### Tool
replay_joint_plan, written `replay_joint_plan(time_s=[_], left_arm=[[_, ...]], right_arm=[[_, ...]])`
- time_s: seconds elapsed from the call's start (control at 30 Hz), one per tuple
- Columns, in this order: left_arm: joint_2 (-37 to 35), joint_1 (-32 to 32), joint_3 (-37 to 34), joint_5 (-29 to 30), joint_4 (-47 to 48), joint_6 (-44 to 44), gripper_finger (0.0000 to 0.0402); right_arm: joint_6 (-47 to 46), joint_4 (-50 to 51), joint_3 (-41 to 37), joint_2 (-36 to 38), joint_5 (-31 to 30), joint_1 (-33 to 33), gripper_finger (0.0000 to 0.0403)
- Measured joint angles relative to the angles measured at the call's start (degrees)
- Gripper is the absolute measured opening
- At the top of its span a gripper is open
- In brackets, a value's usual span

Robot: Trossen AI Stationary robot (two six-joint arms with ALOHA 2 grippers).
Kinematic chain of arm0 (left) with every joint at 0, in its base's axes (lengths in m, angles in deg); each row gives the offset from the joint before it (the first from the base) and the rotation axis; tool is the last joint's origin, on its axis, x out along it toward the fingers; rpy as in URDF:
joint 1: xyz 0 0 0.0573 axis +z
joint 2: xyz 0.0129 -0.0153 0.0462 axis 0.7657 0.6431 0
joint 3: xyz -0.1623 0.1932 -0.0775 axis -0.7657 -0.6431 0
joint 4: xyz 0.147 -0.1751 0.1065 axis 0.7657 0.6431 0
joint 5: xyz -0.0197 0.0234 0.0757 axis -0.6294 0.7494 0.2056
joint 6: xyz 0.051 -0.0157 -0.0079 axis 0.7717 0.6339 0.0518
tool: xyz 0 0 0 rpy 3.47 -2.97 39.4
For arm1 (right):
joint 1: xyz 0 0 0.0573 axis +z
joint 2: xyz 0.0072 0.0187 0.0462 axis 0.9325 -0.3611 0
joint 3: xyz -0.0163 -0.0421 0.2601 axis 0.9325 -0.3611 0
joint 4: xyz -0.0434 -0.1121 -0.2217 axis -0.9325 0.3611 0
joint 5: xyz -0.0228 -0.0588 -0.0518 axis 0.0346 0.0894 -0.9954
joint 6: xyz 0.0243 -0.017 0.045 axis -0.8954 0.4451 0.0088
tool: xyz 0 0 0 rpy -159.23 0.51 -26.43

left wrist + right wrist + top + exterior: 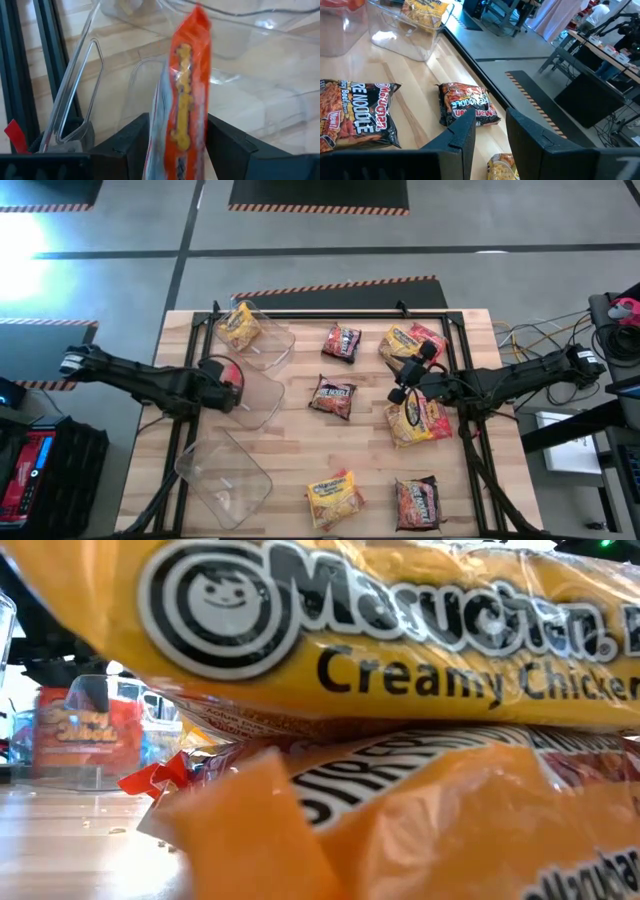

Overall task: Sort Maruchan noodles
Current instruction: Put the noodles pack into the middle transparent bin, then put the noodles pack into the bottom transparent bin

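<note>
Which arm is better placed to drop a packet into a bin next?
Left. Its gripper already clamps an orange packet over the middle bin; the right gripper is open, holding nothing.

Wooden table [300, 430] with noodle packets [333, 397], bins [224, 472].

A pale wooden bench [300, 440] fills the middle of the high view. Three clear plastic bins sit on its left half: one at the upper left [268, 340], one in the middle [262, 395], one turned at an angle at the lower left [222, 472]. Cables [535, 335] trail at the right edge.
</note>
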Motion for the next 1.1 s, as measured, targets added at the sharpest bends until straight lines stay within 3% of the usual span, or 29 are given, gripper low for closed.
replay_joint_plan(time_s=[0.53,0.9,1.1], left_arm=[[1.7,0.0,0.2,1.8,1.5,-2.2,0.0176],[3.6,0.1,4.7,14.1,9.0,-8.1,0.0176],[8.1,0.1,9.8,17.2,6.2,-2.5,0.0176]], right_arm=[[0.0,0.0,0.0,0.0,0.0,0.0,0.01],[0.0,0.0,0.0,0.0,0.0,0.0,0.01],[0.0,0.0,0.0,0.0,0.0,0.0,0.01]])
